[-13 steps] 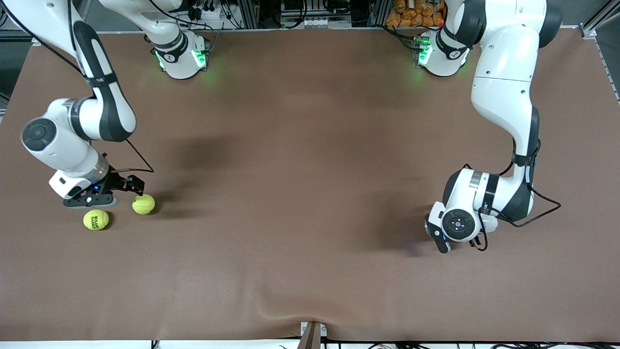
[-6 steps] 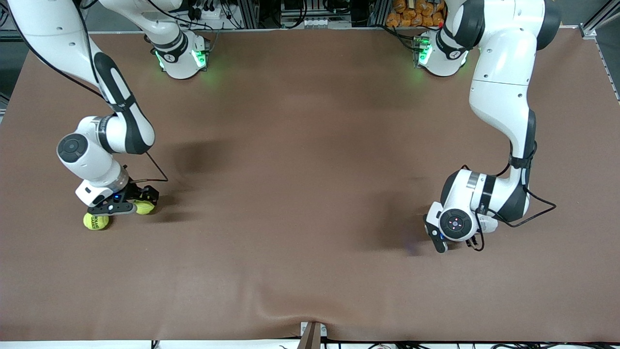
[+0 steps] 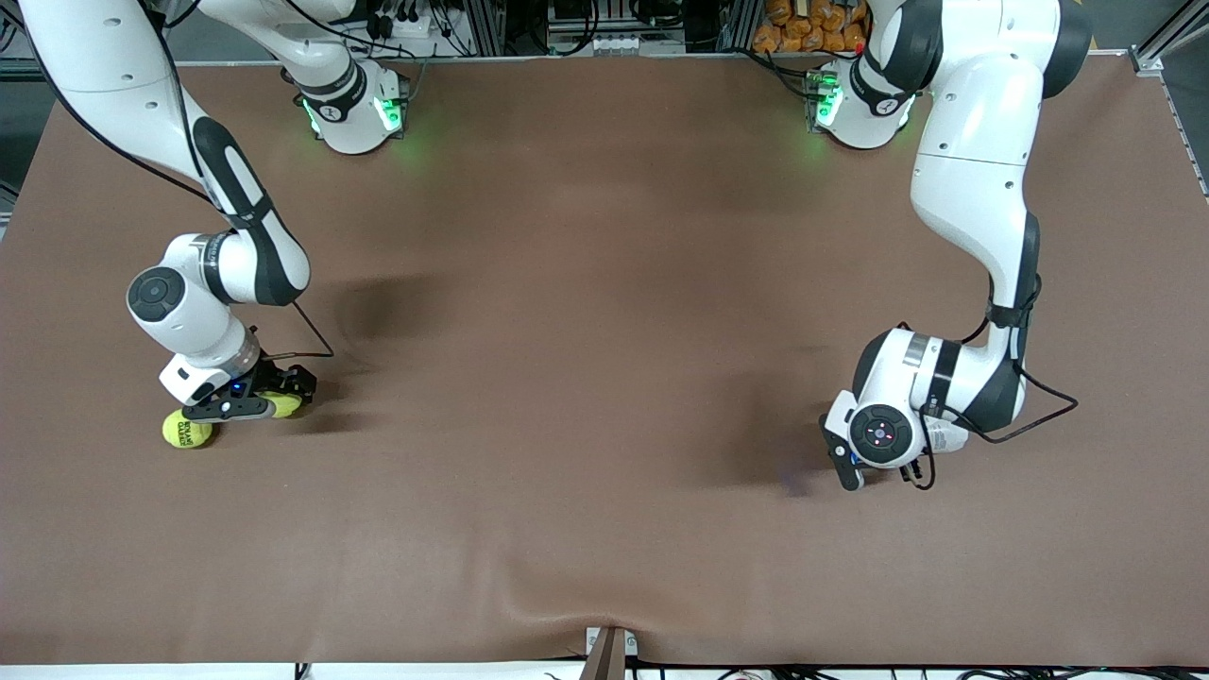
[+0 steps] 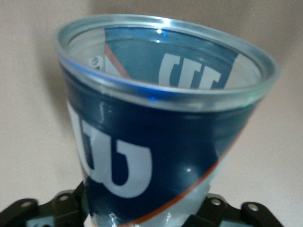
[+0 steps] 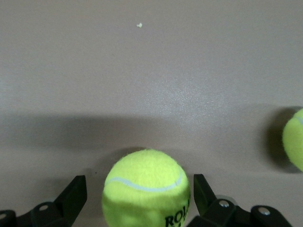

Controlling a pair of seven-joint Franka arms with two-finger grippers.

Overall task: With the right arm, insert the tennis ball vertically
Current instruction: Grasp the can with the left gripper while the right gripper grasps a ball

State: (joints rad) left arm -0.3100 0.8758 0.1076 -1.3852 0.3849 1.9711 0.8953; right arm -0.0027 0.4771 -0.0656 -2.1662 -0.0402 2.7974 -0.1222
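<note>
A yellow tennis ball [image 3: 284, 404] lies on the brown table [image 3: 586, 378] near the right arm's end. My right gripper [image 3: 281, 389] is down over it. In the right wrist view the ball [image 5: 147, 187] sits between the open fingers [image 5: 75, 191], with a gap on each side. A second tennis ball [image 3: 184, 430] lies beside it, closer to the front camera, and also shows at the edge as the second ball [image 5: 296, 144]. My left gripper [image 3: 853, 463] is low at the left arm's end. It is closing around a clear can with a blue label [image 4: 156, 137], mouth up. The front view hides the can.
Both arm bases [image 3: 354, 109] stand along the table's back edge. A small bracket [image 3: 609, 647] sits at the front edge's middle. A tiny speck of fluff [image 5: 138, 25] lies on the table.
My right arm swung toward the table's middle and came down over one ball, which now sits between its fingers. The left arm edged slightly toward the right arm's end.
</note>
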